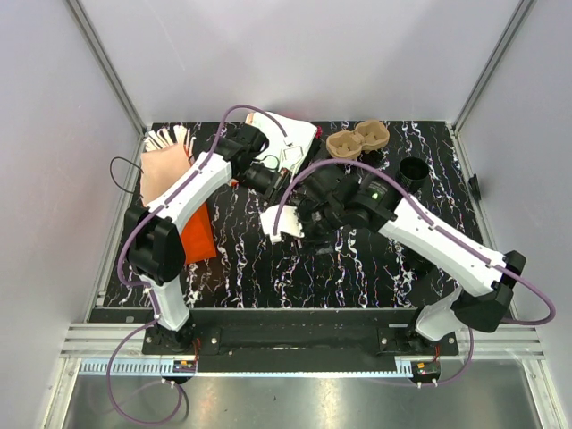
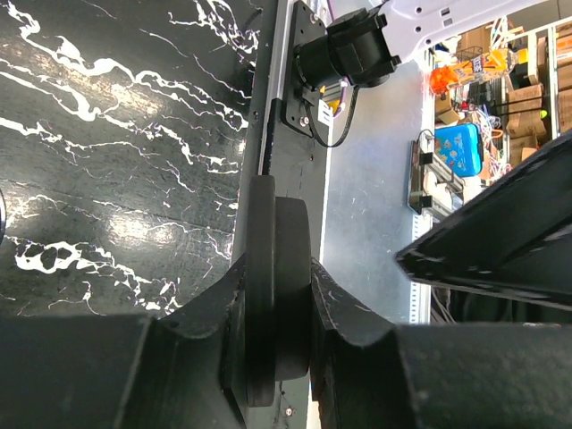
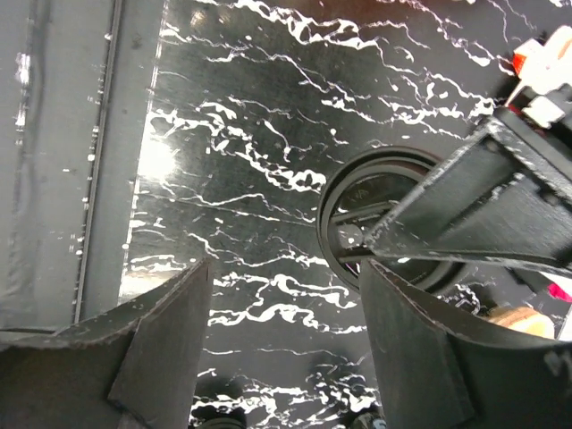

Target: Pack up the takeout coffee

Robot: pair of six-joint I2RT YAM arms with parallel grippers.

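Black, open-topped takeout coffee (image 1: 413, 170) stands near the far right corner; left gripper (image 2: 279, 279) clamps a lid (image 2: 277, 228), right gripper (image 3: 286, 295) gapes.

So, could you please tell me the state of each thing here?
left claw: shut on the black lid
right claw: open, empty
black lid: gripped at its rim, off the coffee
takeout coffee: upright, uncovered, outside the tray
cardboard tray: both hollows empty
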